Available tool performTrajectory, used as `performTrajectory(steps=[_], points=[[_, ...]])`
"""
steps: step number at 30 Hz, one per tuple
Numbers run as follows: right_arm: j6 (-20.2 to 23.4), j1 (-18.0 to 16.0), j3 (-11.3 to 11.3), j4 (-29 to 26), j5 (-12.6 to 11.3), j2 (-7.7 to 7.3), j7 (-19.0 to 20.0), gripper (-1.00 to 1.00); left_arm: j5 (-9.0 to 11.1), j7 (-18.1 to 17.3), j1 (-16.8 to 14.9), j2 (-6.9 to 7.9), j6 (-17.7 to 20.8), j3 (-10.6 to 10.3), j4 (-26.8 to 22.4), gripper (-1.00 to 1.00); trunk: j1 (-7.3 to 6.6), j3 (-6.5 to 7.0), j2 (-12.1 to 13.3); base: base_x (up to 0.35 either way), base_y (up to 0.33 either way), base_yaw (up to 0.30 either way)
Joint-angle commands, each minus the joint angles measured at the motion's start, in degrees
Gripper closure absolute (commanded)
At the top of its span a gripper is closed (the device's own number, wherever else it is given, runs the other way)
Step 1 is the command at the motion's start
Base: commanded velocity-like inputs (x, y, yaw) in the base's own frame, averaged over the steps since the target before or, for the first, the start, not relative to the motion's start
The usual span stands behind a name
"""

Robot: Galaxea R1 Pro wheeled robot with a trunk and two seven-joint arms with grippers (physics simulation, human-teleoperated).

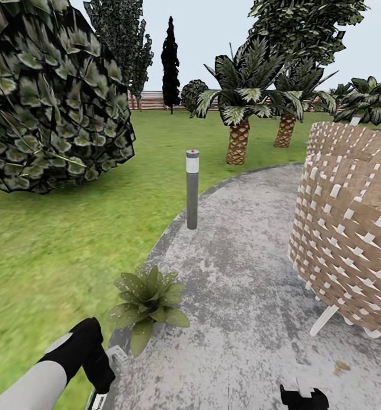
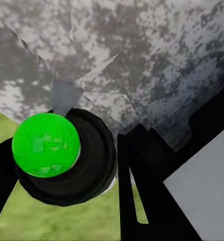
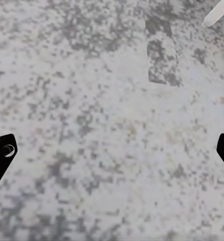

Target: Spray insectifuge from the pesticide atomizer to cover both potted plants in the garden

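Observation:
One potted plant (image 1: 147,302), a low rosette of speckled green leaves, sits at the patio's edge just ahead of my left arm. The second potted plant is out of view. My left gripper (image 1: 103,371) is a little nearer than the plant, at the lower left, and is shut on the pesticide atomizer (image 1: 117,356). The left wrist view shows the atomizer (image 2: 46,144) end-on as a bright green round form in a dark ring between the black fingers (image 2: 134,191) of the left gripper (image 2: 67,175). My right gripper (image 3: 112,155) hangs open over bare paving, at the bottom edge of the head view (image 1: 304,397).
A grey post (image 1: 192,191) with a red-dotted top stands at the edge of the round paved patio (image 1: 241,273). A woven wicker chair (image 1: 349,228) stands at the right. A big dark bush (image 1: 48,97) is at the left on the lawn (image 1: 53,250), with palms (image 1: 240,114) behind.

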Motion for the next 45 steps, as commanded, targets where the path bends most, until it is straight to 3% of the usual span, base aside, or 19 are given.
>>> performTrajectory(steps=[1, 4, 8, 14, 21, 37, 43, 45], points=[[-0.2, 0.0, -0.1, 0.1, 0.2, 0.01, -0.2, -1.00, -0.1, -0.2, -0.1, -0.11, 1.0, -0.3, -0.2, 1.00, -0.01, -0.05, 0.0, 0.000, 0.000, -0.019], [-0.2, 0.0, -0.1, 0.1, 0.2, 0.02, -0.2, -1.00, 0.0, 0.2, -0.7, -0.31, 6.8, -0.5, -0.5, 1.00, -0.01, -0.05, 0.0, 0.000, 0.000, -0.005], [-0.2, 0.0, -0.1, 0.1, 0.2, 0.02, -0.2, -1.00, 0.0, 0.4, -0.8, 0.62, 8.8, -0.4, -0.5, 1.00, -0.01, -0.05, 0.0, 0.000, 0.000, 0.000], [-0.2, 0.0, -0.1, 0.1, 0.2, -0.06, -0.3, -1.00, 0.0, 0.7, -0.6, 2.19, 9.0, 0.0, -0.5, 1.00, -0.01, -0.06, 0.0, 0.000, 0.000, -0.091], [-0.2, 0.0, -0.1, 0.1, 0.2, -0.07, -0.3, -1.00, 0.2, 5.8, -0.8, 2.18, 9.0, 0.4, -0.5, 1.00, -0.01, -0.18, 0.0, 0.000, 0.000, -0.116], [-0.1, 0.0, -0.1, 0.1, 0.2, -0.07, -0.3, -1.00, 0.5, 6.2, -0.3, 1.60, 9.0, 1.7, -0.5, 1.00, -0.01, -0.18, 0.0, 0.083, 0.051, -0.038], [-0.1, 0.0, -0.1, 0.1, 0.2, -0.07, -0.3, -1.00, 0.6, 5.5, -1.0, 2.26, 8.8, 5.0, -0.7, 1.00, -0.01, -0.18, 0.0, 0.000, 0.000, -0.074], [-0.1, 0.0, -0.1, 0.1, 0.3, -0.07, -0.3, -1.00, 0.6, 4.8, -1.5, 3.91, 8.6, 5.6, -0.7, 1.00, -0.01, -0.18, 0.0, 0.000, 0.000, -0.003]])
